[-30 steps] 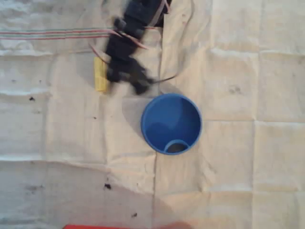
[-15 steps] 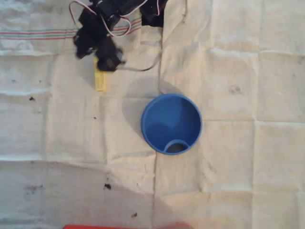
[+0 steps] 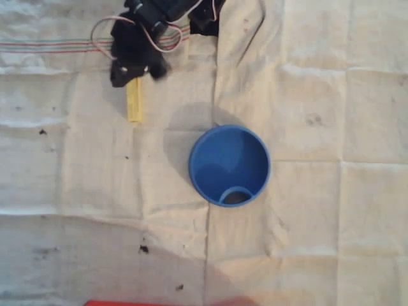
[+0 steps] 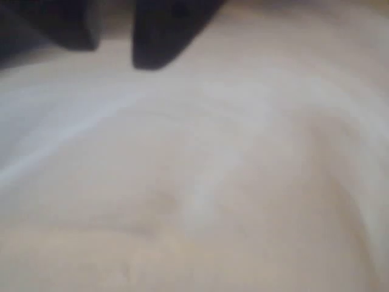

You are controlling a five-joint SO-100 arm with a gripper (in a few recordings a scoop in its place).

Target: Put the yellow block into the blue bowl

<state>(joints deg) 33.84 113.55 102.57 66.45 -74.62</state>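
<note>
The claw [image 3: 131, 69] has swung left to hover over the yellow block's [image 3: 134, 102] top end, its spread unclear; blue bowl [image 3: 229, 165] waits empty.

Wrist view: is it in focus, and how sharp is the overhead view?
The wrist view is badly blurred: pale cloth and dark fingers lack edges. The overhead view is sharper; the blue bowl and yellow block are crisp, the gripper soft.
</note>
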